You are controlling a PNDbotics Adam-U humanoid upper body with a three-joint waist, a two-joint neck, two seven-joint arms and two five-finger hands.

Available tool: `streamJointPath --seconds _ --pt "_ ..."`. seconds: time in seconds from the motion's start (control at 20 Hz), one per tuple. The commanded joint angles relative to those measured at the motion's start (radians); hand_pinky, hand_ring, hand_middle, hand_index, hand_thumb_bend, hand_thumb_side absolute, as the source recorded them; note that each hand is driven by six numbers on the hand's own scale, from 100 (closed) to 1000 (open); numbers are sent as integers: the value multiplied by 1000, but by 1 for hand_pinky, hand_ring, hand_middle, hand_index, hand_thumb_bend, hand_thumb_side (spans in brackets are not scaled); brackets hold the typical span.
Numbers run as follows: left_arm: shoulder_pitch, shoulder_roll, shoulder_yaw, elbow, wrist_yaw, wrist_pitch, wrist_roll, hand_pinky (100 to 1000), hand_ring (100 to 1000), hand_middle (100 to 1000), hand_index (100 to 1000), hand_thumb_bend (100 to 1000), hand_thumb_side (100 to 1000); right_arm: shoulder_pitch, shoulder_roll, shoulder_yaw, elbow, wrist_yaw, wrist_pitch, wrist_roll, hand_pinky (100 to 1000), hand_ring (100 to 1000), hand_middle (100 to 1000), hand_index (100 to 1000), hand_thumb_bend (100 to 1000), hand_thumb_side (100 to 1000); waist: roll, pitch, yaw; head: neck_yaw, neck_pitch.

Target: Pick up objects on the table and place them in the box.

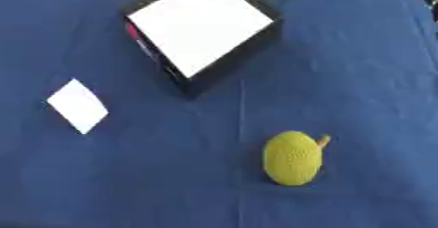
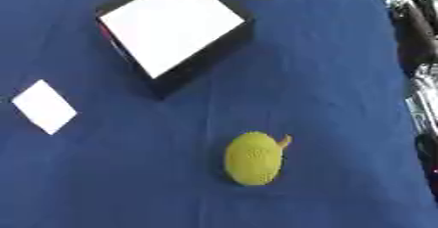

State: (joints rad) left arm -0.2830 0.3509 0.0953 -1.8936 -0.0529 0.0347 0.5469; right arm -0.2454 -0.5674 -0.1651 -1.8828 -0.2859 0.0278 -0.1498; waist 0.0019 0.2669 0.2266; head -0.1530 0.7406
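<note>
A yellow, bumpy, egg-shaped fruit (image 1: 293,158) with a short orange stem lies on the blue tablecloth toward the front right. A black box (image 1: 202,28) with a white inside stands at the back centre, turned like a diamond. A flat white card (image 1: 78,105) lies on the cloth at the left. Neither hand shows in either view. Part of a black and silver arm (image 2: 417,41) runs down the right edge of the right eye view, well to the right of the fruit.
The blue cloth (image 1: 359,90) covers the table to the view's edges. The table's far edge runs along the top of the view behind the box.
</note>
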Motion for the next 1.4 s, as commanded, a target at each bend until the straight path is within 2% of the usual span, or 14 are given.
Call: streamJointPath --seconds 0.05,0.45,0.6,0.7,0.8,0.95,1.15,1.4 --pt "-10 20 3 -13 3 -4 -1 675 759 768 834 259 625 -5 -21 -3 -13 3 0 1 1000 880 799 893 100 580 -9 -8 -1 -4 10" --pt "-12 41 1 -13 2 -2 -5 676 761 769 834 257 624 -4 -22 -4 -17 8 0 0 1000 880 799 893 100 580 -10 1 -1 -5 13" --pt "-16 112 -7 -19 -14 4 -39 685 767 778 847 256 595 0 -29 -4 -19 10 0 -1 1000 879 799 893 100 578 -6 1 -1 -11 8" --pt "-17 195 -14 -29 -33 16 -99 695 772 785 858 259 578 3 -35 -4 -20 13 0 -2 1000 878 799 893 100 577 -1 1 -1 -16 7" --pt "-18 278 -21 -37 -55 35 -196 721 783 801 876 259 590 7 -40 -4 -20 15 0 -3 1000 878 798 893 100 577 4 0 -1 -19 7" --pt "-18 453 -39 -51 -127 52 -441 750 797 819 887 269 595 14 -50 -3 -20 18 1 -3 1000 876 798 893 100 578 16 -3 3 -27 9" --pt "-20 619 -54 -46 -174 45 -737 796 821 849 902 284 634 16 -57 2 -19 21 3 2 1000 875 797 892 100 577 25 -4 5 -30 7" --pt "-12 768 -101 -55 -171 16 -1016 839 850 882 917 320 701 19 -65 3 -21 23 3 3 1000 874 796 892 100 574 29 -5 0 -30 6"
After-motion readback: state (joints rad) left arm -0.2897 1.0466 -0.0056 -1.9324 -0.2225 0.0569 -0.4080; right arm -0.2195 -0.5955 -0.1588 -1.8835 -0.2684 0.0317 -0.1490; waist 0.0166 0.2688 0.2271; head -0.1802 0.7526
